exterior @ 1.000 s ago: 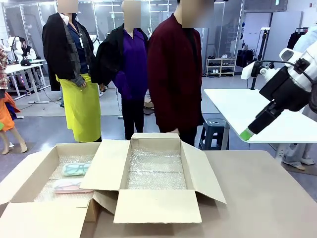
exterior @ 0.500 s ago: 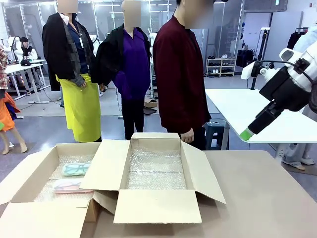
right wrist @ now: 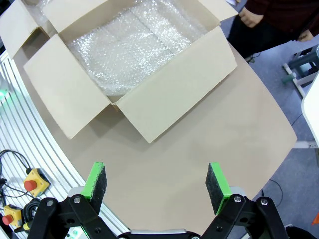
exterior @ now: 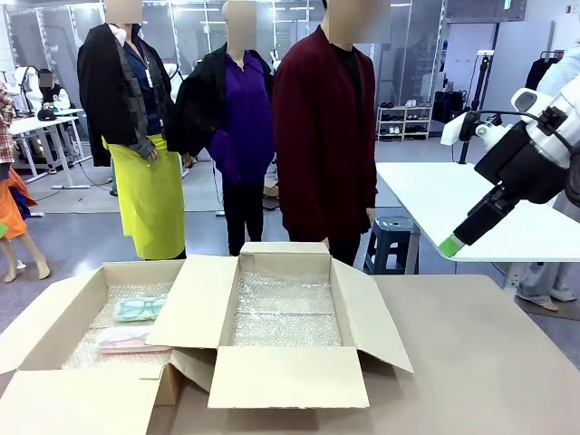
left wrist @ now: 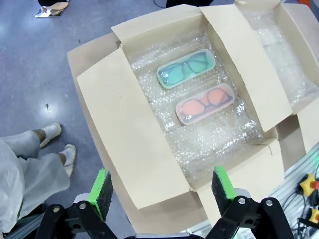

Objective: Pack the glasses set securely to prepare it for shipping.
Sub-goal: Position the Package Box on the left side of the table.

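Note:
The glasses set lies in the left cardboard box (exterior: pixel 54 313) on bubble wrap: a mint-green case (exterior: pixel 140 308) (left wrist: pixel 187 68) and a pink case (exterior: pixel 124 339) (left wrist: pixel 205 103) beside it, each with a pair of glasses under a clear lid. High above that box my left gripper (left wrist: pixel 162 188) hangs open, nothing between its green pads. A second open box (exterior: pixel 285 308) (right wrist: pixel 129 50), lined with bubble wrap, stands at the table's middle. My right gripper (right wrist: pixel 157 185) is open over bare table beside it; one green fingertip (exterior: pixel 449 245) shows at the right.
A person in a dark red top (exterior: pixel 324 136) stands at the far side behind the middle box, one hand (right wrist: pixel 251 17) hanging near the table edge. The brown table (exterior: pixel 480 362) lies bare to the right. Yellow button boxes (right wrist: pixel 31 183) lie below the table's near edge.
The person behind the middle box has turned and shifted on the spot. Neither arm has moved and the cases lie as before.

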`<state>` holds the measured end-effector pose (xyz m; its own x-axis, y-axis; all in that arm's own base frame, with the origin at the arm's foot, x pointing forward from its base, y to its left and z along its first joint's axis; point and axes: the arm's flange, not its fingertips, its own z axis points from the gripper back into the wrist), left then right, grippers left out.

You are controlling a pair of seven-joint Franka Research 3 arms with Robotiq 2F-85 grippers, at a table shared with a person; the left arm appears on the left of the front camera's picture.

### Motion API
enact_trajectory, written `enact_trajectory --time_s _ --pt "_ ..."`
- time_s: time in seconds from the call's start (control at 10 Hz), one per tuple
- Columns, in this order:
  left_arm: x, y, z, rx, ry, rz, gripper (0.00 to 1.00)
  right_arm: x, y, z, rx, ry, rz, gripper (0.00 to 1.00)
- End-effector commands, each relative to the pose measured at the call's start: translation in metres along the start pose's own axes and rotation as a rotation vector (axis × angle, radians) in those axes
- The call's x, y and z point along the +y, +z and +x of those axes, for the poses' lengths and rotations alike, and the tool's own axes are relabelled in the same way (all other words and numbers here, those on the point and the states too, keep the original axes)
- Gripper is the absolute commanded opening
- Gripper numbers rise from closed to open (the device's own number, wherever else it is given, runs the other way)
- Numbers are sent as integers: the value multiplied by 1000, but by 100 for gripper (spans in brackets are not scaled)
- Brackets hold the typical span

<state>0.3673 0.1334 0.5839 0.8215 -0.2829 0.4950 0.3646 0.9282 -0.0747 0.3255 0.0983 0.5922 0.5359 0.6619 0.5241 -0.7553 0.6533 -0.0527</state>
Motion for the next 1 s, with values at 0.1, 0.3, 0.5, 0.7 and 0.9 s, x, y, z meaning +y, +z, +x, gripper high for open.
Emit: enact_trajectory --time_s 0.1,0.3,0.5,0.7,0.9 --pt "2 2 3 11 7 16 100 0 1 1 1 0 -7 100" --pt "2 2 3 11 7 16 100 0 1 1 1 0 -7 100" --pt "2 2 3 11 7 16 100 0 1 1 1 0 -7 100" --pt "2 2 3 11 7 16 100 0 1 1 1 0 -7 100" --pt "2 2 3 11 7 16 100 0 1 1 1 0 -7 100"
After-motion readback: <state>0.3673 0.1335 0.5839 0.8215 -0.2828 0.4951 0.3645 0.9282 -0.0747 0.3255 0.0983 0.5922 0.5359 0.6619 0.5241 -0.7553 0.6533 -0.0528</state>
